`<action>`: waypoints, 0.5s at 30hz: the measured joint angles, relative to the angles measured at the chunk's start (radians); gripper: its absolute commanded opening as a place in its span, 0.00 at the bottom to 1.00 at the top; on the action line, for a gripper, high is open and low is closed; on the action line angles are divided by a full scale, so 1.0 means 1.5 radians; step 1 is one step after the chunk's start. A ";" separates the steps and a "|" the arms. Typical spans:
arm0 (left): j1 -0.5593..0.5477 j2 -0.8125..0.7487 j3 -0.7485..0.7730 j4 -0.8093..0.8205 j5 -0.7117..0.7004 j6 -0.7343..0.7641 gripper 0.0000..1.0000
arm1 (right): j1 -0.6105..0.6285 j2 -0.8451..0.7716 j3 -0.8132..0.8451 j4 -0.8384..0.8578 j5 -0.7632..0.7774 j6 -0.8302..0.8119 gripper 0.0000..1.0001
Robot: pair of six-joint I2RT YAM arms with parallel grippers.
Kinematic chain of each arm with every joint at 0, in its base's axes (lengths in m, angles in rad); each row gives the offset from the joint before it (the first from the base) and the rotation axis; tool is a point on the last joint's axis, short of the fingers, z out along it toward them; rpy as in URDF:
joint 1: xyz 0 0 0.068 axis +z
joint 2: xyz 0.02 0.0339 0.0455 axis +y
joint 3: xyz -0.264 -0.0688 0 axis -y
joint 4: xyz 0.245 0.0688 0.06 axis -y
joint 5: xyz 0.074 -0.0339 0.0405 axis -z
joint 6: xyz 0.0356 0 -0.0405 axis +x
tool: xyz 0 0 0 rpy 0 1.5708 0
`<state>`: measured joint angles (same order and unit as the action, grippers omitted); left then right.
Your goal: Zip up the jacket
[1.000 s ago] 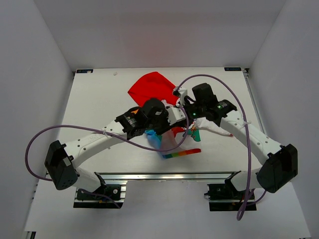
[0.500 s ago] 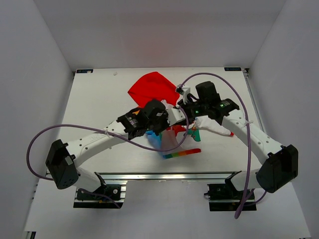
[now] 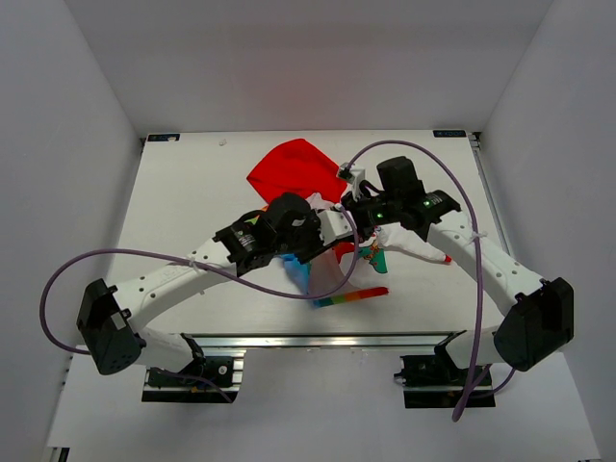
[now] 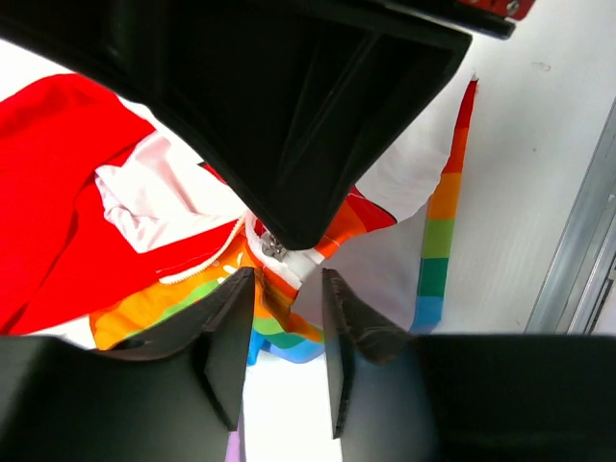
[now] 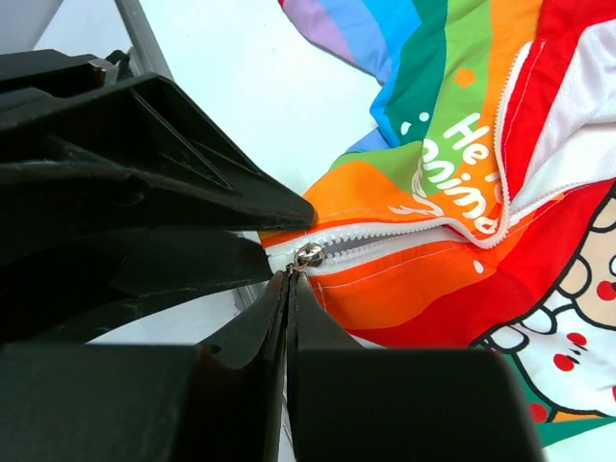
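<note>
Jacket [image 5: 452, 183] lies crumpled on the desk [image 3: 192, 173], its red hood [image 3: 289, 168] my marker. Just nearer me than that hood, my right pincer [image 5: 292, 281] is clenched on the zipper pull [image 5: 309, 256]. My left pincer [image 4: 285, 289] sits beside it, fingers apart at the zip's bottom end. Whether it's gripping, I can't tell.

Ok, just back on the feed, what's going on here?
Both arms are on the jacket. The right gripper is shut at the zipper slider, by the rainbow stripes. The left gripper brackets the fabric beside it; I cannot tell whether it is clamped. Beyond the slider the teeth part, so the front is not zipped.
</note>
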<state>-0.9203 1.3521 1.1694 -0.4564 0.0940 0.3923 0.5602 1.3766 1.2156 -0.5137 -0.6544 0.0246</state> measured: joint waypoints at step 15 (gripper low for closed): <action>-0.004 0.024 0.003 0.011 0.012 0.008 0.00 | -0.007 0.001 0.000 0.007 -0.003 0.016 0.00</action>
<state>-0.9268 1.3876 1.1740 -0.4397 0.1127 0.4038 0.5495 1.3773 1.2152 -0.5030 -0.6586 0.0483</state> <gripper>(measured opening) 0.207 0.012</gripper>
